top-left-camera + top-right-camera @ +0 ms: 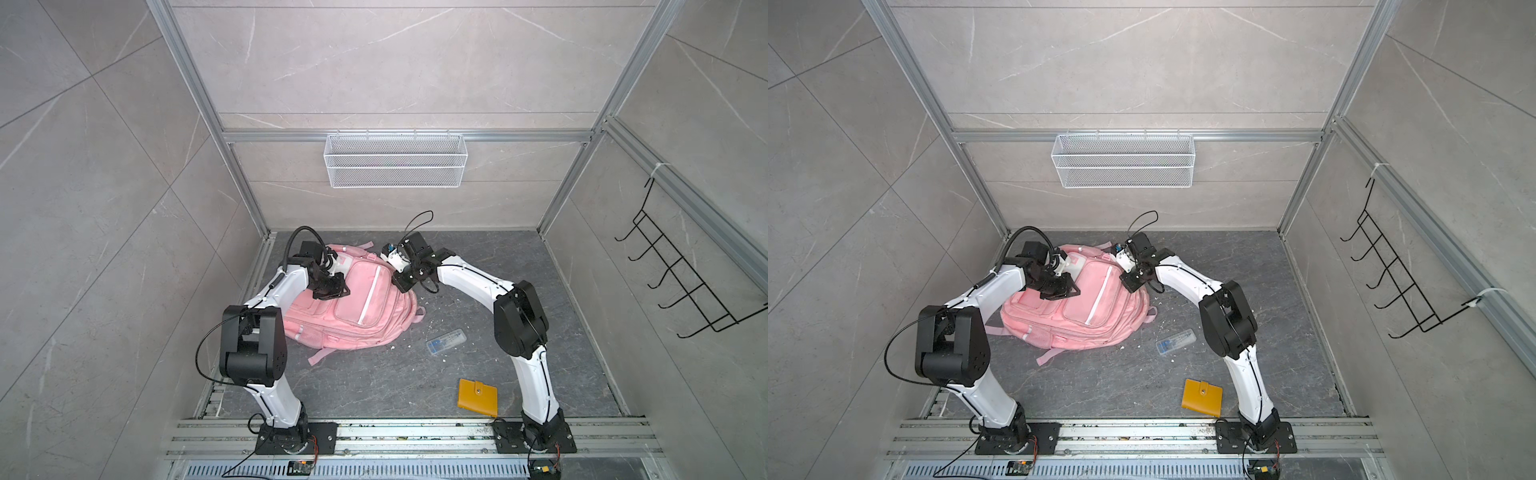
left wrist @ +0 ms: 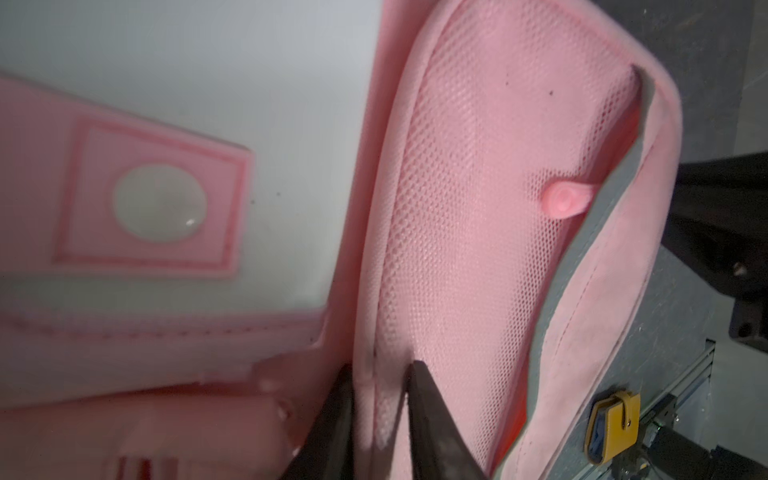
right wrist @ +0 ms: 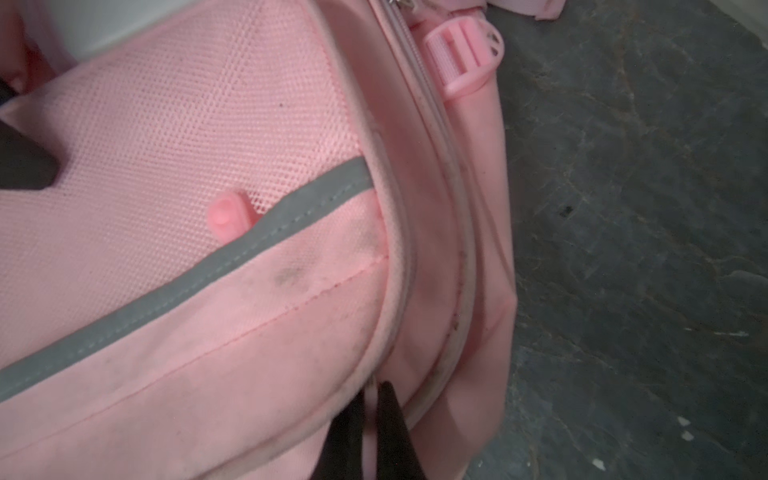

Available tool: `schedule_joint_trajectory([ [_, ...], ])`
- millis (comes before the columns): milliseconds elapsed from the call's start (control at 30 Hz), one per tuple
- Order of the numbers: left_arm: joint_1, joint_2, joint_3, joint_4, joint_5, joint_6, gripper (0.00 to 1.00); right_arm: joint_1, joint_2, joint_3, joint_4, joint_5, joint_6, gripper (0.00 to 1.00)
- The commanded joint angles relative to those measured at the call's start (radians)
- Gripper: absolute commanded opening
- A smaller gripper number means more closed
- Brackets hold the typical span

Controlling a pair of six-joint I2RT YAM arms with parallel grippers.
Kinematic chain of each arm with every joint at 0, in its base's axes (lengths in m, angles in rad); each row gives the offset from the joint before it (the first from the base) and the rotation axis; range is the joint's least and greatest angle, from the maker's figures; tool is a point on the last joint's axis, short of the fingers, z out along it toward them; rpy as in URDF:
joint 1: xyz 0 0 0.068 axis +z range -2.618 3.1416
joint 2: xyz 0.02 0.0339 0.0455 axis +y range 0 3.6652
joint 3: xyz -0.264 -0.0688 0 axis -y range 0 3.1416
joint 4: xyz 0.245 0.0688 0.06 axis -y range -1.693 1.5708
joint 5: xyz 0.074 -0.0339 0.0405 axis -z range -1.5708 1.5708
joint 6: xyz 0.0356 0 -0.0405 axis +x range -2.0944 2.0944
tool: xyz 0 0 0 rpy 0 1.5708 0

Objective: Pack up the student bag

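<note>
The student bag [image 1: 365, 303] [image 1: 1096, 303], a pink backpack with a white stripe, lies flat on the dark floor in both top views. My left gripper [image 1: 332, 291] [image 1: 1059, 293] sits on the bag's far left part. In the left wrist view it [image 2: 380, 370] is shut on a piped seam beside the pink mesh panel [image 2: 478, 208], next to the pale buckle flap [image 2: 208, 104]. My right gripper [image 1: 401, 284] [image 1: 1129, 284] is at the bag's far right edge. In the right wrist view it [image 3: 376, 388] is shut on the bag's rim piping near the zip [image 3: 440, 166].
A clear pencil box [image 1: 444, 340] [image 1: 1175, 341] lies on the floor right of the bag. A yellow wallet [image 1: 478, 397] [image 1: 1202, 397] lies nearer the front rail. A white wire basket [image 1: 395, 160] hangs on the back wall and a black hook rack [image 1: 681, 274] on the right wall.
</note>
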Motion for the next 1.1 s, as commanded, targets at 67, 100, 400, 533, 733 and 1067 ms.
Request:
schedule_joint_trajectory([
  [67,-0.016,-0.093,-0.041,0.104,0.098,-0.159,0.00,0.014,0.008,0.050,-0.021,-0.019,-0.045,0.00],
  [100,0.000,-0.101,-0.043,0.115,0.102,-0.206,0.00,0.015,-0.001,0.034,-0.025,-0.015,-0.054,0.00],
  [400,0.141,-0.140,-0.099,0.291,0.137,-0.638,0.00,0.033,-0.255,-0.374,0.106,-0.030,-0.130,0.00],
  [533,0.140,-0.149,-0.131,0.377,0.126,-0.746,0.00,0.055,-0.341,-0.491,0.148,-0.064,-0.125,0.00],
  [733,0.104,-0.180,-0.192,0.463,0.112,-0.846,0.00,0.133,-0.370,-0.527,0.172,-0.067,-0.097,0.00],
  [1067,0.091,-0.279,-0.351,0.692,0.078,-1.130,0.00,0.243,-0.305,-0.484,0.191,-0.049,-0.077,0.00],
])
